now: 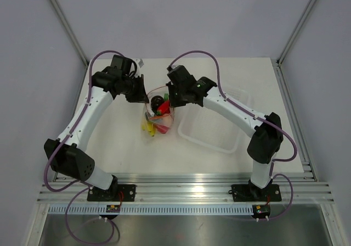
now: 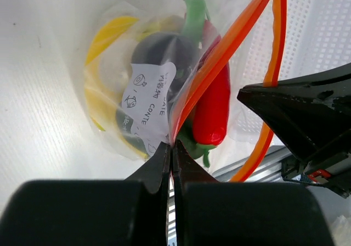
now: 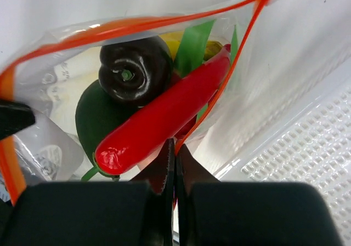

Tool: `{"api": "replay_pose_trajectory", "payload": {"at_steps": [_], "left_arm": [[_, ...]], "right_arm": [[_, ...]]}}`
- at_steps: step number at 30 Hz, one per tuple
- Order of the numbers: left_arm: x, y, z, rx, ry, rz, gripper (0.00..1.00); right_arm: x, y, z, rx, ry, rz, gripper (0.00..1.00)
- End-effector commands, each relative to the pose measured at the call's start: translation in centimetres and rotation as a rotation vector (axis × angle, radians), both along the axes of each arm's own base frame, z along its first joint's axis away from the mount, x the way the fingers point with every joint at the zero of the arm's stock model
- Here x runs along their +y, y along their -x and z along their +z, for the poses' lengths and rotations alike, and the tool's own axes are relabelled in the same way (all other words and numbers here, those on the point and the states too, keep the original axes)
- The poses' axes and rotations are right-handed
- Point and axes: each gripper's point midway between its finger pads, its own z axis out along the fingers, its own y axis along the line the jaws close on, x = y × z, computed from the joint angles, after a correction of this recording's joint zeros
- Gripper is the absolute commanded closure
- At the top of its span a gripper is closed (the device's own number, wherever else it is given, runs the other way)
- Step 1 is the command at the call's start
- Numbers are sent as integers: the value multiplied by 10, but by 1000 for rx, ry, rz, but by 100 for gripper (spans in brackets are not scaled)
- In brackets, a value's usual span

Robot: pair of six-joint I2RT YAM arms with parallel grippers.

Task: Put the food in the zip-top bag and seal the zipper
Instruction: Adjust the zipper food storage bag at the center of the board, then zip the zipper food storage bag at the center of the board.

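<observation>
The clear zip-top bag [image 1: 156, 117] hangs between my two grippers, held up by its mouth above the table. Its orange-red zipper [image 3: 131, 25] gapes open in the right wrist view and runs diagonally in the left wrist view [image 2: 219, 54]. Inside lie the long red chilli [image 3: 164, 111], a dark round fruit [image 3: 134, 73], the dark green avocado [image 3: 90, 117] and the yellow banana [image 2: 101, 43]. My left gripper [image 2: 173, 147] is shut on one side of the mouth. My right gripper [image 3: 175, 147] is shut on the other side. A whitish piece with print on it shows in the left wrist view.
The rigid clear plastic tray [image 1: 216, 122] lies on the white table right of the bag, under my right arm. Its perforated floor shows in the right wrist view [image 3: 307, 152]. A metal rail [image 1: 181, 188] runs along the near table edge.
</observation>
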Motion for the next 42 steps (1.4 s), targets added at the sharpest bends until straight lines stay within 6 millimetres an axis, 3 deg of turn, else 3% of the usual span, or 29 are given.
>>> {"api": "replay_pose_trajectory", "payload": {"at_steps": [1,5,9,10,13,22,32,36,38,40,41,42], "left_arm": [[2,-18,16,-86,-16,8,100],[-7,-19,18,-70,21,-7,100],[-15,-16,18,-68,26,-39,100],[-15,-15,18,-66,26,-41,100],[-13,-14,14,-64,7,-54,100],[-17,-11,13,-66,17,-105,100],[-16,-11,11,-67,9,-110,100],[-16,-11,11,-67,9,-111,100],[-15,-12,12,-71,5,-106,100],[-12,-13,10,-63,-9,-95,100],[-12,-14,9,-63,-15,-94,100],[-12,-16,11,-71,-15,-92,100]], "right_arm": [[0,-4,24,-76,-42,-35,100],[12,-5,27,-69,-105,-34,99],[20,-7,35,-74,-155,-31,88],[21,-7,38,-79,-163,-31,70],[20,-5,41,-87,-178,-27,48],[-14,-23,44,-114,-131,-96,43],[-41,-36,13,-70,-34,-120,39],[-32,-40,-5,-27,-43,-79,43],[-26,-41,-9,-18,-62,-59,55],[-25,-44,-16,-8,-52,-60,74],[-18,-41,-15,1,-82,-34,93],[-17,-39,-15,5,-94,-28,99]]}}
